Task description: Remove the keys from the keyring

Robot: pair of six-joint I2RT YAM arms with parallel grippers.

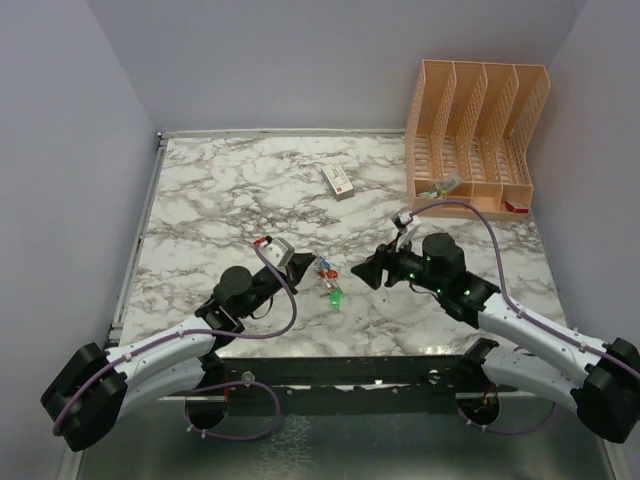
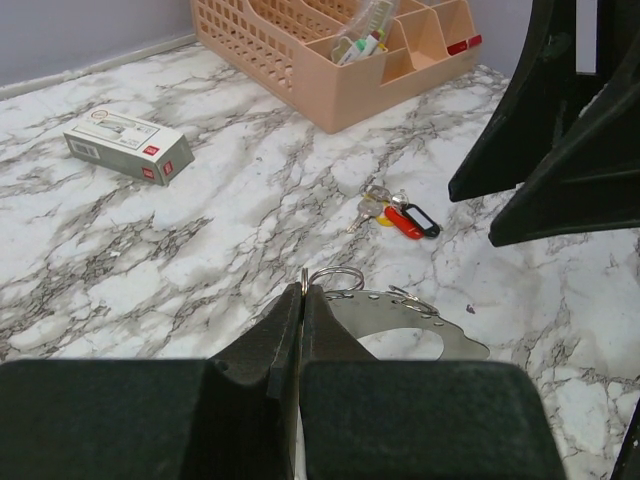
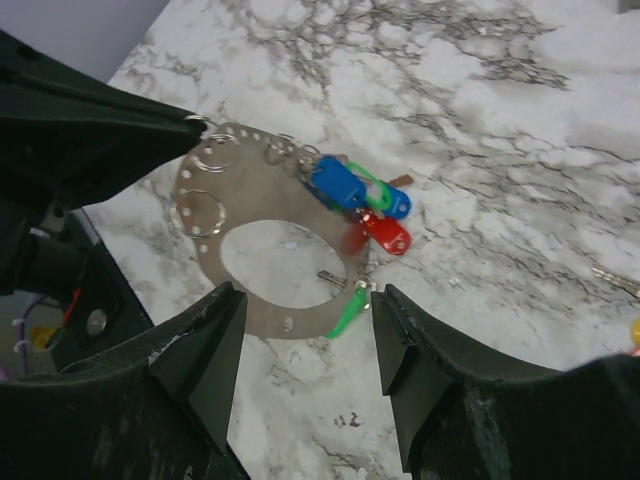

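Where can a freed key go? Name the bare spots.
Bare table lies left of the white box and between it and the organizer. Crowded: between the left gripper and right gripper, around the keyring and keys.

Left gripper (image 2: 302, 300) has its fingers pressed flat together, clamped on the rim of the keyring (image 3: 262, 195) right at the tips. Right gripper (image 3: 305, 300) faces it nose to nose, fingers (image 3: 205, 340) spread wide, the left's tips just beyond them; both arms angle inward, forearms low
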